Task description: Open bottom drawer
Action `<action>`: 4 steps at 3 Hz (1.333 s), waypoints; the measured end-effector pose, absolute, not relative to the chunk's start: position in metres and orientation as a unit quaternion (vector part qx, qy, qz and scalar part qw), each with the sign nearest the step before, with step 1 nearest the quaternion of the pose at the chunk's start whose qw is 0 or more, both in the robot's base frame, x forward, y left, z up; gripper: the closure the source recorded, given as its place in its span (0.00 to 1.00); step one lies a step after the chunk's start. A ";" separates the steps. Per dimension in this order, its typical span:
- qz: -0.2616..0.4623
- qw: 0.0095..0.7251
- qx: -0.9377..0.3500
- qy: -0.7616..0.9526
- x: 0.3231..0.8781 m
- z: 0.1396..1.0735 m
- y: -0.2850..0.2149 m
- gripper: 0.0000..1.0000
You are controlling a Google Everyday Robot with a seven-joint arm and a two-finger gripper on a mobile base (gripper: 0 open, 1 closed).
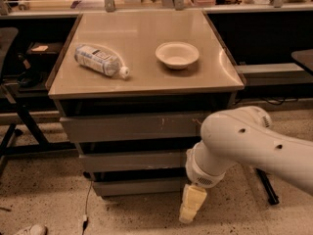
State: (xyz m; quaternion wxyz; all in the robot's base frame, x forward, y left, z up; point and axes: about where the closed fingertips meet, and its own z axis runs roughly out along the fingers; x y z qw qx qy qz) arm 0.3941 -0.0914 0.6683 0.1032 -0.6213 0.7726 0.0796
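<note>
The cabinet has three grey drawer fronts under a tan top. The bottom drawer [139, 186] is the lowest, narrowest front and sits pushed in, just above the speckled floor. My gripper [191, 205], cream coloured, hangs pointing down from the white arm [244, 141]. It is at the bottom drawer's right end, in front of it and slightly lower. I cannot tell whether it touches the front. The arm covers the right ends of the middle and bottom fronts.
The top front [132, 126] has pale scratch marks; the middle front [132, 160] is plain. A plastic bottle [100, 60] lies on the cabinet top [146, 82] beside a white bowl [177, 54]. A chair base [14, 126] is left, a black stand leg [268, 190] right, a cable [87, 204] on the floor.
</note>
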 end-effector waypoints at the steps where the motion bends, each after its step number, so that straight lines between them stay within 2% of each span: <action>1: 0.090 0.110 -0.628 0.765 0.407 0.609 -0.066 0.00; 2: 0.090 0.109 -0.628 0.765 0.407 0.610 -0.066 0.00; 4: 0.101 0.109 -0.611 0.778 0.439 0.520 -0.045 0.00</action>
